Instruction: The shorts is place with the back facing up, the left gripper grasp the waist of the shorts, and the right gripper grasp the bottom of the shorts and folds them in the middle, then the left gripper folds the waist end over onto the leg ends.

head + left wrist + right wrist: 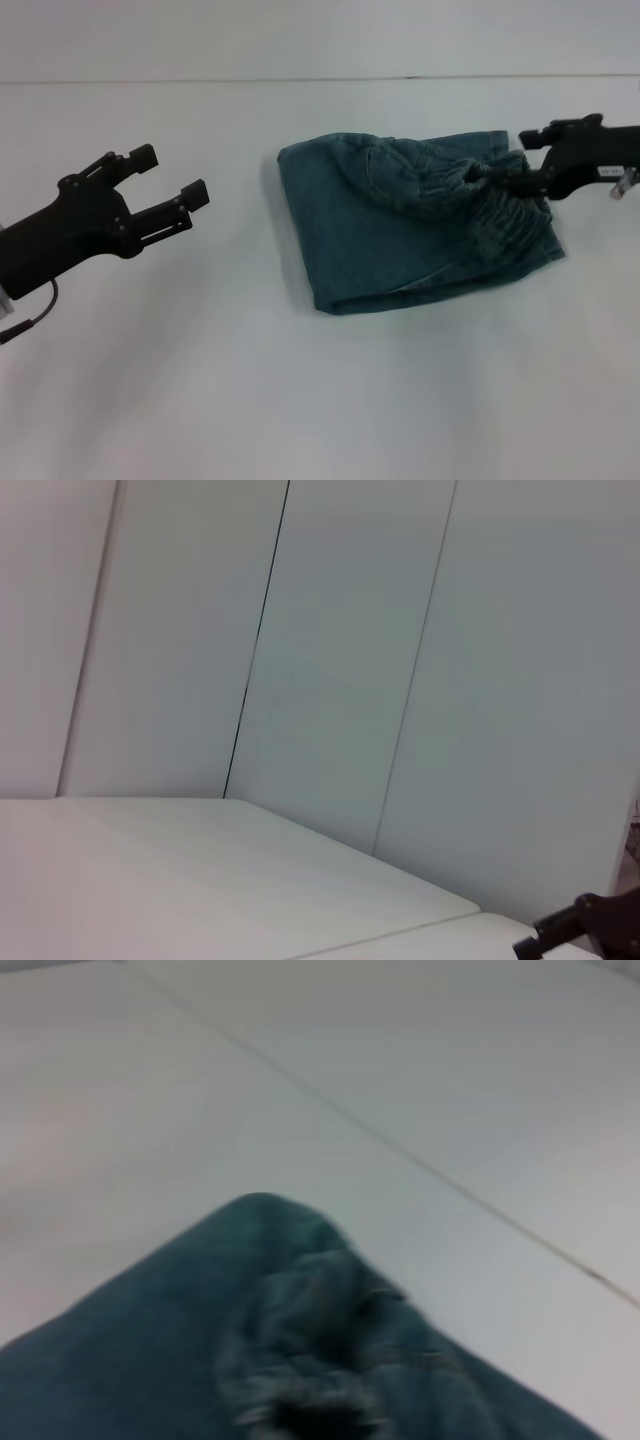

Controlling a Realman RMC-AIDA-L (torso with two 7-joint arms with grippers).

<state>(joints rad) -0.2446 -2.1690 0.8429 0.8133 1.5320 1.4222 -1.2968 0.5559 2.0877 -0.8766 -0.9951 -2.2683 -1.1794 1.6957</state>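
Fingers of the left gripper (170, 190) spread, apart from the shorts (400, 235).

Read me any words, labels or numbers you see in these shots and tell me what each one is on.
No text can be read in any view.
A small white label sits on the arm of the right hand, at the shorts' right edge; its print is too small to read.
The left hand, open above the white table, shows no label.
The shorts show no legible print.
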